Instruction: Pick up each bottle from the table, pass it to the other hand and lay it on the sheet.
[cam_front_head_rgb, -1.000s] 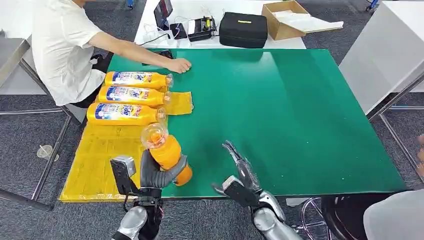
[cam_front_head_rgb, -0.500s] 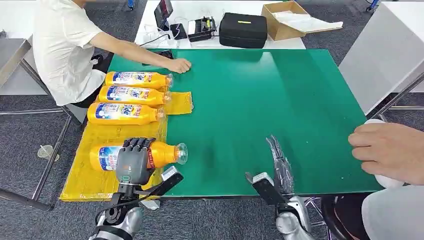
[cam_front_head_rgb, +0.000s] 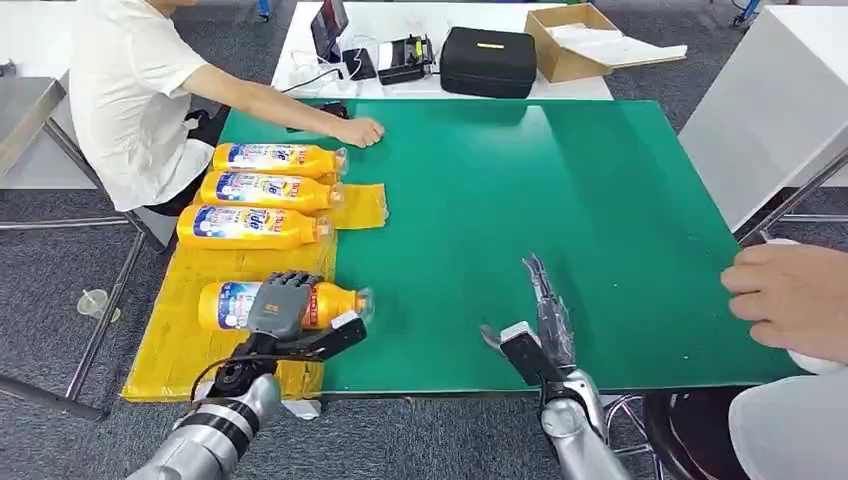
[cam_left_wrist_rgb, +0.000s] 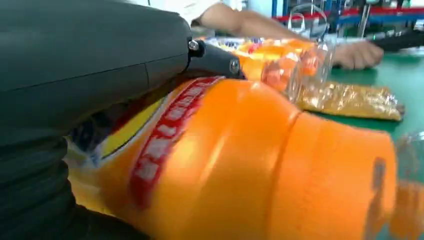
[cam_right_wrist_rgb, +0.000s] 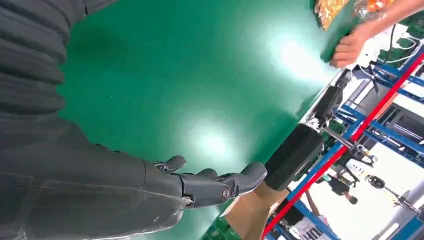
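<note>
An orange bottle (cam_front_head_rgb: 225, 305) with a blue and white label lies on its side on the yellow sheet (cam_front_head_rgb: 185, 355), cap end toward the green table. My left hand (cam_front_head_rgb: 283, 305) wraps over its middle but is open, no longer gripping it. In the left wrist view the bottle (cam_left_wrist_rgb: 250, 165) sits close under the hand (cam_left_wrist_rgb: 90, 60). Three more orange bottles (cam_front_head_rgb: 265, 190) lie side by side farther back on the sheet. My right hand (cam_front_head_rgb: 545, 312) hovers over the green table (cam_front_head_rgb: 560, 190) near its front edge, fingers (cam_right_wrist_rgb: 210, 185) straight and apart, holding nothing.
A person in white sits at the table's far left, one hand (cam_front_head_rgb: 358, 131) resting on the mat. Another person's hand (cam_front_head_rgb: 790, 300) reaches in at the right edge. A black case (cam_front_head_rgb: 487, 60) and a cardboard box (cam_front_head_rgb: 565, 40) stand on the white table behind.
The bottle went from upright in my left hand to lying flat on the sheet, no longer gripped. My right hand drew back to the right. The person's hand at the right appeared, then pulled back slightly but is still there.
</note>
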